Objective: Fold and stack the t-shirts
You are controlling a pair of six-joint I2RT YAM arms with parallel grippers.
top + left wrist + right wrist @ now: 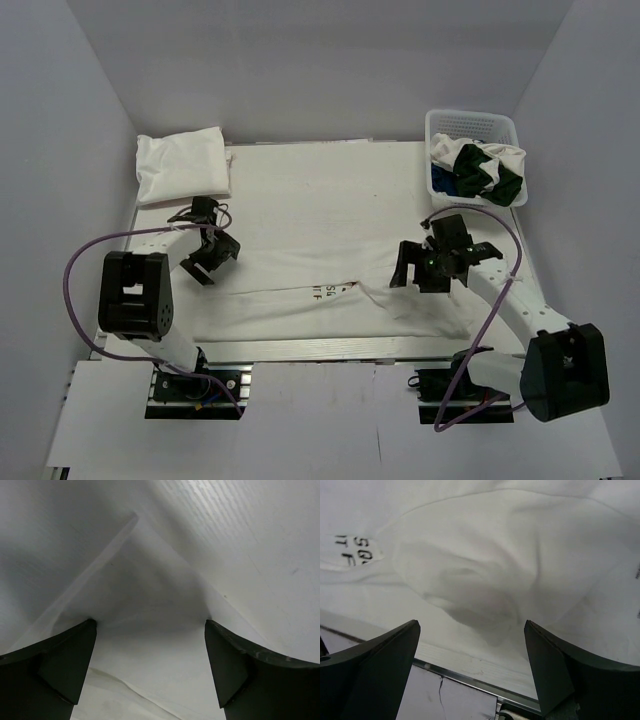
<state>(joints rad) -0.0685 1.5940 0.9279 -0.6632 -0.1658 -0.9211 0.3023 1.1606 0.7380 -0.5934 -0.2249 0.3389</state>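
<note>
T-shirt folding here centres on the white printed shirt (330,225), spread across the middle of the table. Its black lettering (322,291) shows close to the near edge, where the cloth looks doubled over. The left gripper (210,258) hovers over the shirt's left side and the right gripper (418,272) over a rumple (470,595) towards the near-right corner. Both have their fingers spread wide and hold nothing. I judge each should pinch only the top layer, at matching points, and lift together so the crease runs straight. 1 folded white shirt (182,165) lies at the far-left corner. The lattice basket (470,118) at the far-right corner holds a dark green shirt (478,168), a blue shirt (440,181) and a crumpled white shirt (508,155).
</note>
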